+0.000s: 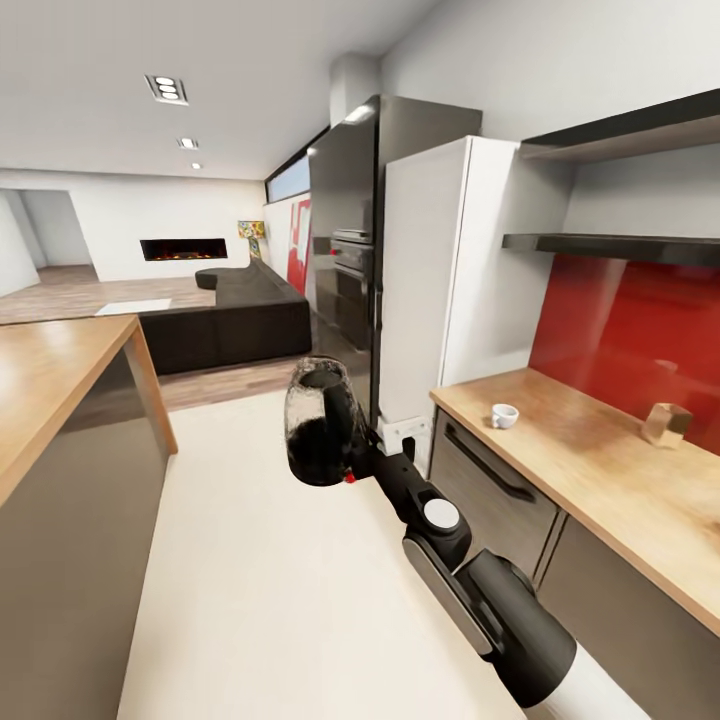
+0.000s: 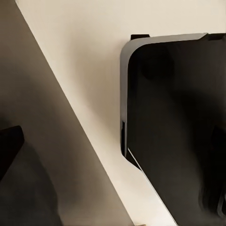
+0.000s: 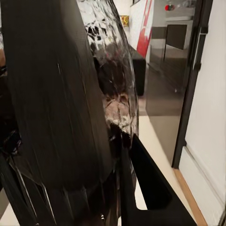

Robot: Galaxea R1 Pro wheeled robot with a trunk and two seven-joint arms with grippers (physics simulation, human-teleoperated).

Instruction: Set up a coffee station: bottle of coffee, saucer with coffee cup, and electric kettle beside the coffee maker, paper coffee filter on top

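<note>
The electric kettle (image 1: pixel 320 425), clear glass over a black base and handle, hangs above the cream floor in the aisle, in front of the fridge. My right gripper (image 1: pixel 358 462) is shut on its handle side. In the right wrist view the kettle (image 3: pixel 70 117) looms very close, with one dark finger (image 3: pixel 150 188) beside it. A small white coffee cup (image 1: pixel 503 415) stands on the wooden countertop (image 1: pixel 580 470) at the right, near its far end. A dark shape (image 2: pixel 9 146) at the edge of the left wrist view may be a finger; how the left jaws stand cannot be told.
A small brown object (image 1: pixel 667 424) sits by the red backsplash. Two dark shelves (image 1: pixel 620 245) hang above the counter. A black fridge (image 1: pixel 350 250) and white tall cabinet (image 1: pixel 440 270) stand ahead. A wooden island (image 1: pixel 50 370) borders the aisle at left.
</note>
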